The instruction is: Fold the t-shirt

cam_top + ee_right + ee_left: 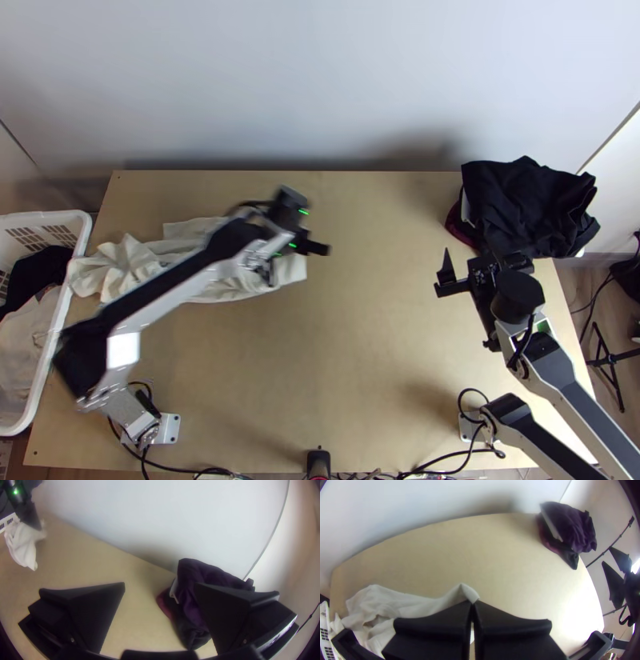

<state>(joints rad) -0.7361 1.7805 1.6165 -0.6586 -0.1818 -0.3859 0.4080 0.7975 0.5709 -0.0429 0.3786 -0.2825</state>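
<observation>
The white t-shirt (pixel 120 268) lies on the table's left half, bunched at its far left end and flatter toward the middle. My left gripper (pixel 308 246) is over its right part, with the arm crossing above the cloth. In the left wrist view, the left gripper (pixel 472 605) has its fingers together, shut on a raised peak of the shirt (pixel 450 600); the cloth beneath the fingers is hidden. My right gripper (pixel 482 260) stands open at the table's right side, beside the dark clothes. The right wrist view shows the right gripper (pixel 160 586) wide apart, holding nothing.
A pile of dark clothes (pixel 528 200) sits at the table's back right corner, with maroon and white layers at its side. At the left edge stands a white basket (pixel 54 320) with clothes inside. Bare wood (pixel 360 344) lies between the arms.
</observation>
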